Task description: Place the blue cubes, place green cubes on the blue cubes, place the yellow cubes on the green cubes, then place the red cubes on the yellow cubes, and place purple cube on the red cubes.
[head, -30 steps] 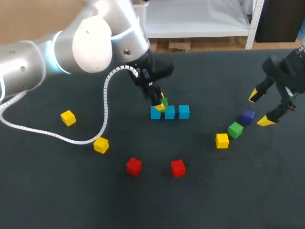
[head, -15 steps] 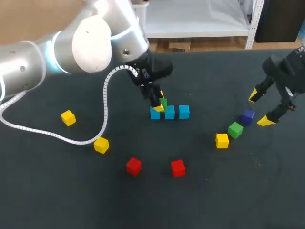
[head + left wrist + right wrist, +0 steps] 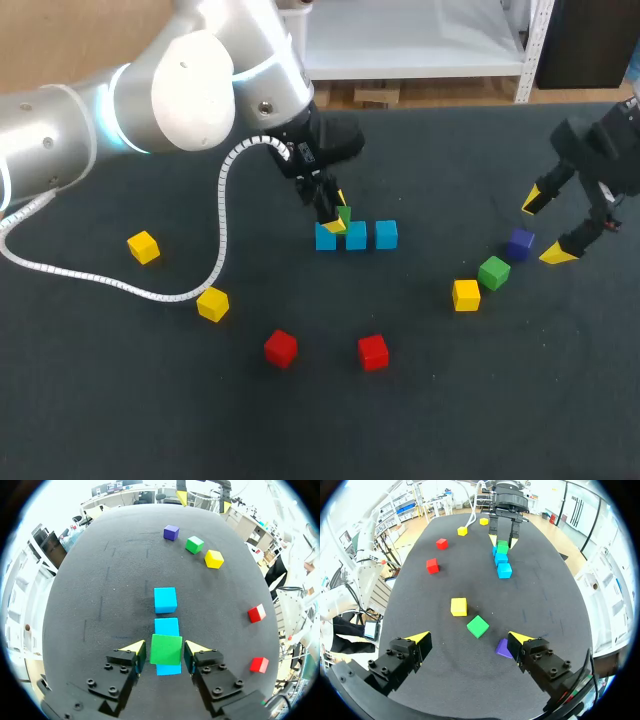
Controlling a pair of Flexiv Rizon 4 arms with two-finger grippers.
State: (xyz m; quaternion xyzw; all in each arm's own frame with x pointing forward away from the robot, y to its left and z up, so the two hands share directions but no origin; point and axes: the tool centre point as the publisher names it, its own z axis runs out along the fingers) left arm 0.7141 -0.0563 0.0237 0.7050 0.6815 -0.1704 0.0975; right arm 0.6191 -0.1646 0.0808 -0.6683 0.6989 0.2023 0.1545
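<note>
Toppling is the risk — the left gripper (image 3: pixel 165 648) has released the small green cube (image 3: pixel 166 650) on the row of blue cubes (image 3: pixel 165 600) at the head view's centre, seemingly off-centre, so a nudge might tip it.

A broad bench (image 3: pixel 470 410) is the main piece of furniture, and it fills nearly the whole head view. Its top is a dark charcoal, matte covering without gloss or pattern. The far edge runs straight across, close to the upper border of that view. From the left wrist view the bench (image 3: pixel 95 610) looks a shade lighter, finely grained, and bears a few thin, dark scuff lines. The right wrist view shows the same dull covering on the bench (image 3: pixel 550 575). Light falls evenly and softly across it, without glare or hard shadow.
</note>
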